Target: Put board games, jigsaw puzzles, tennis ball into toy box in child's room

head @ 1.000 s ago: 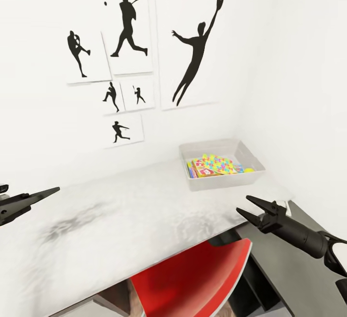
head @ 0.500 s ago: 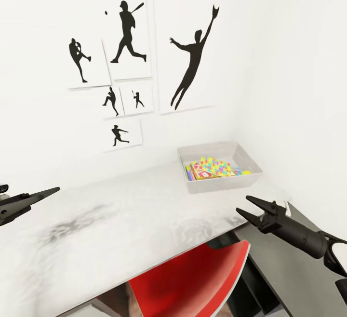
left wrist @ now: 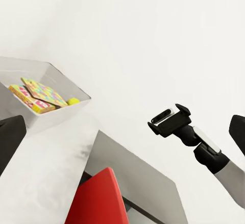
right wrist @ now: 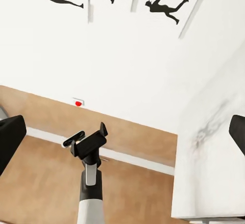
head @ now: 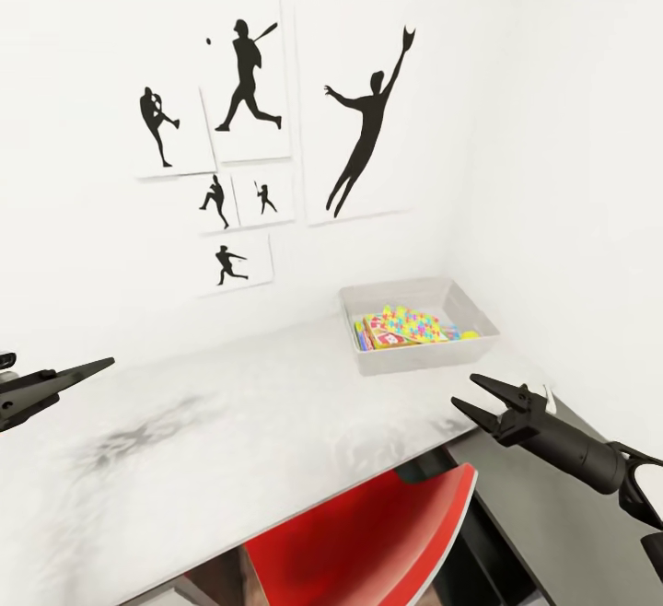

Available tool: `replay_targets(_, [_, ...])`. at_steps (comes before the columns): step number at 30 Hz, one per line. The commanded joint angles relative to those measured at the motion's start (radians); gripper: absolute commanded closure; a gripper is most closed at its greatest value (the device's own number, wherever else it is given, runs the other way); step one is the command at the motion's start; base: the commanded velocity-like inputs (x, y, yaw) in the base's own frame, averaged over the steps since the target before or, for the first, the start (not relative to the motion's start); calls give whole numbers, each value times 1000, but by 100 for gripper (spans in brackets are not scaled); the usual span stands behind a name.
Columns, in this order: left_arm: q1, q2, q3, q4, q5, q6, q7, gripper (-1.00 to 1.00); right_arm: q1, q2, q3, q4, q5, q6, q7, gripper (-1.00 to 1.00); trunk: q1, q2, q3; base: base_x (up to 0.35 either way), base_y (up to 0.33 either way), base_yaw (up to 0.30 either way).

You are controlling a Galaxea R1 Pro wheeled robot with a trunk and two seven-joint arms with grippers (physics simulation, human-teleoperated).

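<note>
Head view: red chair [head: 368, 541] under table [head: 230, 431], both hands [head: 488, 399] seemingly released, empty.

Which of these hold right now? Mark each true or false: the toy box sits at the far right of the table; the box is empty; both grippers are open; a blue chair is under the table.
1. The toy box sits at the far right of the table: true.
2. The box is empty: false, a jigsaw puzzle and other flat boxes lie inside.
3. The left gripper and right gripper are both open: true.
4. A blue chair is under the table: false, the chair is red.
</note>
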Motion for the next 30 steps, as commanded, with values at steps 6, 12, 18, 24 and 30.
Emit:
replay_targets(6, [-1, 0, 1, 0, -2, 11, -4, -100, -1, 0, -1, 0, 9, 3, 9, -100, 1, -2, 8, 0, 0, 0])
replay_targets(12, [-1, 0, 0, 1, -2, 11, -4, -100, -1, 0, -1, 0, 9, 3, 9, -100, 1, -2, 18, 0, 0, 0])
replay_targets(18, [-1, -2, 0, 1, -3, 11, -4, -100, -1, 0, -1, 0, 9, 3, 9, -100, 1, -2, 28, 0, 0, 0])
replay_targets(24, [-1, -3, 0, 1, -3, 11, -4, -100, -1, 1, -1, 0, 9, 3, 9, -100, 1, -2, 38, 0, 0, 0])
replay_targets(30, [-1, -3, 0, 1, -3, 10, -4, -100, -1, 1, 0, 0, 9, 3, 8, -100, 1, -2, 48, 0, 0, 0])
